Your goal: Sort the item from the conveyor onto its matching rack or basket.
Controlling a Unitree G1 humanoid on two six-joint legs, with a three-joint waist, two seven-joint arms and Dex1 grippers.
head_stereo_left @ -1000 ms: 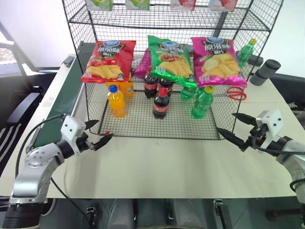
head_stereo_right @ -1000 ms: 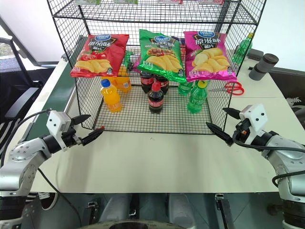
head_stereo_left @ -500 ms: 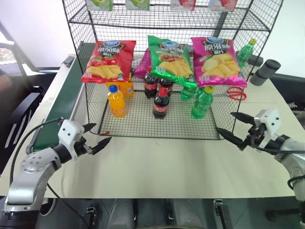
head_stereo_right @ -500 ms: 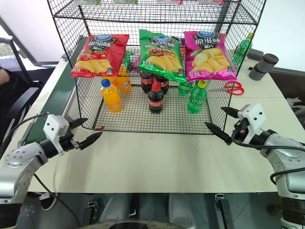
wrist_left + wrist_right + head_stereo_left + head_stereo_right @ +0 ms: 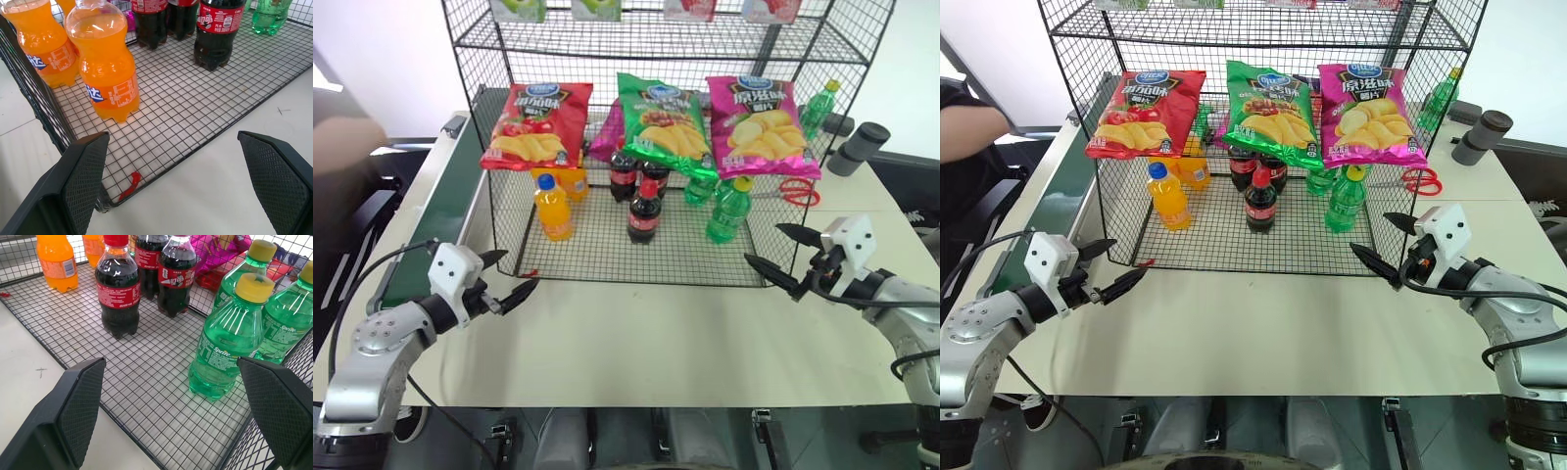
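A cola bottle (image 5: 643, 211) with a red cap and red label stands upright at the front middle of the black wire rack's (image 5: 607, 262) bottom shelf, with two more colas behind it. The dark green conveyor (image 5: 438, 211) runs along the table's left side, and no bottle shows on its visible stretch. My left gripper (image 5: 516, 273) hangs open and empty off the rack's front left corner, near an orange soda bottle (image 5: 104, 68). My right gripper (image 5: 764, 245) is open and empty at the rack's front right corner, facing the cola bottle (image 5: 117, 291) and a green bottle (image 5: 226, 335).
Red, green and pink crisp bags (image 5: 664, 122) hang across the rack front. Orange soda bottles (image 5: 553, 208) stand on the left of the shelf. Red scissors (image 5: 795, 191) and a grey cylinder (image 5: 858, 147) lie right of the rack. A person's dark sleeve (image 5: 969, 127) is beside the conveyor.
A person's sleeve has come into view at the left edge beside the conveyor. Both grippers stay open and nearly in place.
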